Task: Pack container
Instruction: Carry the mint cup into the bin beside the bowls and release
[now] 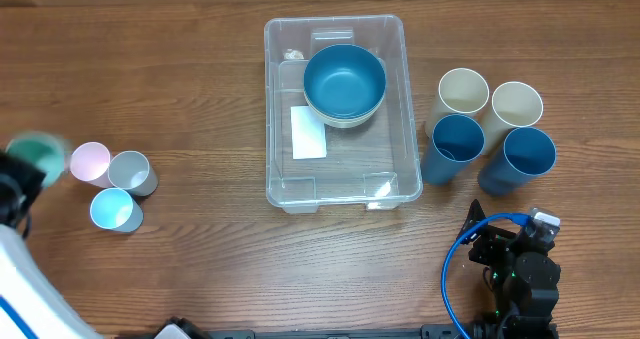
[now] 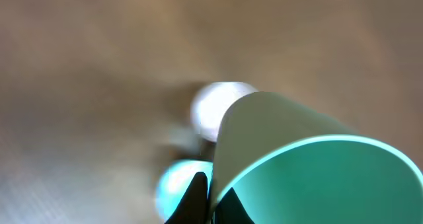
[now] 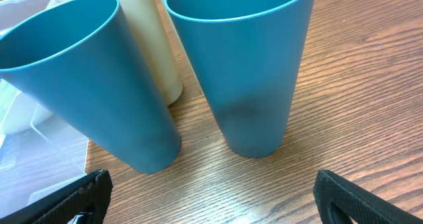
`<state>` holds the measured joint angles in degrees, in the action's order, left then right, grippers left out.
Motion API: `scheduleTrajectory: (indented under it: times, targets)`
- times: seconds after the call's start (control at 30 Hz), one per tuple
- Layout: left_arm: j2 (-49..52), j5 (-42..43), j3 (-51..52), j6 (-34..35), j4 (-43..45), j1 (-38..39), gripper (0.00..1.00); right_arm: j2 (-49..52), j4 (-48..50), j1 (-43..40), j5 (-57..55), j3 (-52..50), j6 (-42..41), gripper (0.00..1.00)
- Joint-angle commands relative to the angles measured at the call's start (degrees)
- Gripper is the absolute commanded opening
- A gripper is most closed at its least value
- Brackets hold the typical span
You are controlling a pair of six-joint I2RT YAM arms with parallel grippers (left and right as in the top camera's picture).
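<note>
Centrally on the table (image 1: 200, 59) stands the container (image 1: 335, 184), a clear bin with its long sides running away from the robot. A white label (image 1: 308, 132) lies on its base, left of middle. In its far half sits a blue bowl (image 1: 345, 79), nested in a pale bowl (image 1: 345, 121) whose rim shows just beneath it on the near side. The near half of the bin holds nothing.

Just to the right of the container are four tall cups, close together. A tall cream cup (image 1: 463, 91) and a second cream cup (image 1: 516, 104) stand on the far side. A tall blue cup (image 1: 456, 147) and a second blue cup (image 1: 525, 157) stand in front of them, all upright. The right gripper (image 3: 211, 184) is near these, low over the table and facing the two blue cups. Its fingers (image 3: 73, 197) are spread wide at the corners of the wrist view, with nothing between them. A blue cable (image 1: 460, 259) loops beside the right arm.

Well to the left of the container three small cups cluster: a pink cup (image 1: 90, 162), a grey cup (image 1: 130, 171) and a light blue cup (image 1: 113, 209), all mouth up. Just left of the pink one, at the edge of the overhead view, a green cup (image 1: 35, 154) shows blurred. In the left wrist view it fills the lower right of the frame, tilted with its mouth toward the camera. The left gripper (image 2: 210, 201) is closed on its rim, a dark fingertip showing on each side of the wall. That view is too smeared to tell more.
</note>
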<state>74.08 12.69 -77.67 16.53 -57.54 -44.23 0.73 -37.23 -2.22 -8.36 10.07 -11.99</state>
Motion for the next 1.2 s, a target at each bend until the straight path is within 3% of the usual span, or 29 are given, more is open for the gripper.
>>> scheduleTrajectory:
  times: [0.0,0.27,0.47,0.73,1.0,1.17]
  targets:
    - [-3.1,6.5,-7.0,-3.1,-1.4,14.6,0.04,-0.6,-0.3,-0.2,-0.3,-0.9,-0.4,1.0]
    - [5.5,-0.8,-14.2,-4.6,0.3,47.6,0.04,-0.6,-0.3,-0.2,-0.3,-0.9,-0.4,1.0]
    - [26.3,-0.9,-23.6,-13.2,-4.2,62.9,0.04,-0.6,-0.3,-0.2,-0.3,-0.9,-0.4,1.0]
    - [39.3,-6.1,-25.2,-10.9,-4.4,65.4,0.04,-0.6,-0.3,-0.2,-0.3,-0.9,-0.4,1.0]
    - [42.1,-11.3,-25.2,-7.7,-4.9,65.2,0.04,-0.6,-0.3,-0.2,-0.3,-0.9,-0.4,1.0]
    - [42.2,-12.0,-25.2,-7.5,-5.0,65.2,0.11,-0.6,-0.3,-0.2,-0.3,-0.9,-0.4,1.0]
